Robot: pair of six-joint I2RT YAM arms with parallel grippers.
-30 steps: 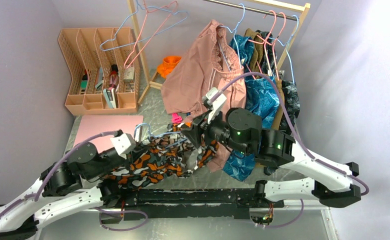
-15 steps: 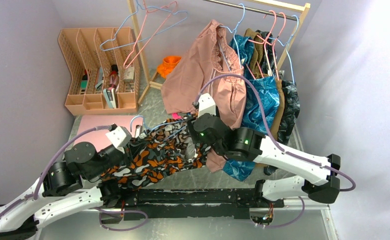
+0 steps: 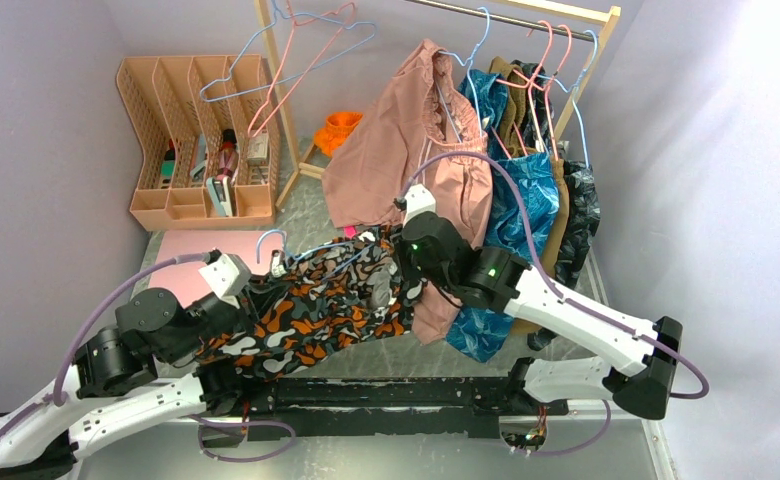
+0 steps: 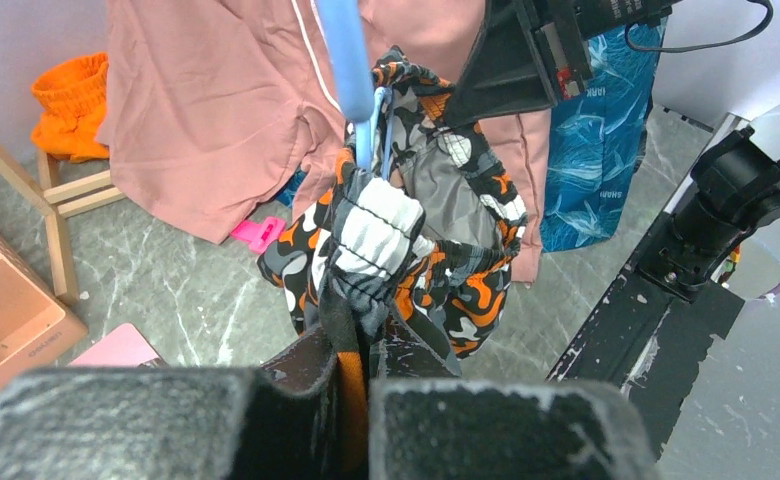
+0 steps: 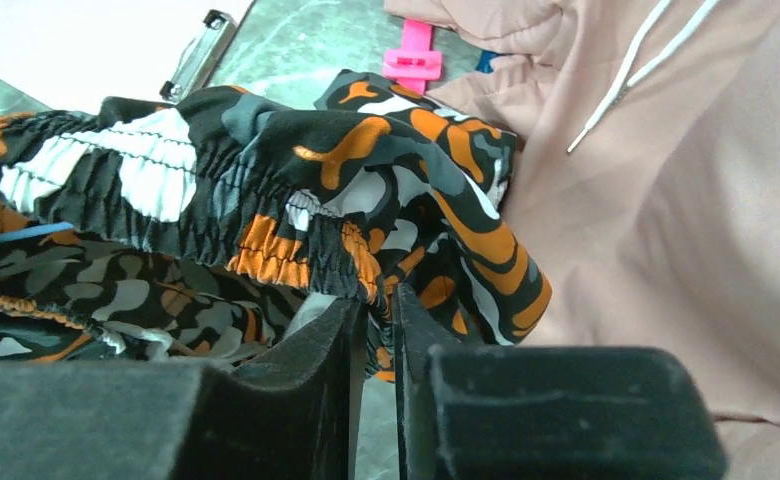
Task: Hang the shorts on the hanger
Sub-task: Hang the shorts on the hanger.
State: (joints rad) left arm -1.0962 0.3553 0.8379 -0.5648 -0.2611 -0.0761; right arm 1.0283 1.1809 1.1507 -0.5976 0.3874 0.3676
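Pinched tight, my left gripper (image 4: 354, 350) held the shorts (image 4: 436, 190), an orange strip of cloth squeezed between the pads. Whether the wire of the hanger (image 4: 346, 40) was caught in there too, I could not make out. My right gripper (image 5: 374, 320) had its fingers almost together, clamped on the gathered waistband edge of the same garment.

Between the two grips the shorts were stretched over the near middle of the worktop (image 3: 316, 215). I could not tell whether the cloth touched the surface. Two bars of the hanger's triangle showed over the print. Its blue stem rose from the bunched waistband, running off the top edge of my left wrist view.

Just beyond the shorts a pink peg (image 5: 413, 60) lay on the marble, its far end tucked under a hem. A pink board (image 3: 216, 255) sat toward the left edge, its metal clip beside the fabric. My right arm crossed in front of the dusty-pink garment (image 3: 406, 170) and the blue leaf-print garment (image 3: 526, 190), hiding their lower parts. Both hung from the metal rail (image 3: 526, 15) along the far edge. An orange cloth (image 3: 341, 128) sat at the rack's foot, and a slotted organizer (image 3: 196, 140) filled the far left corner.
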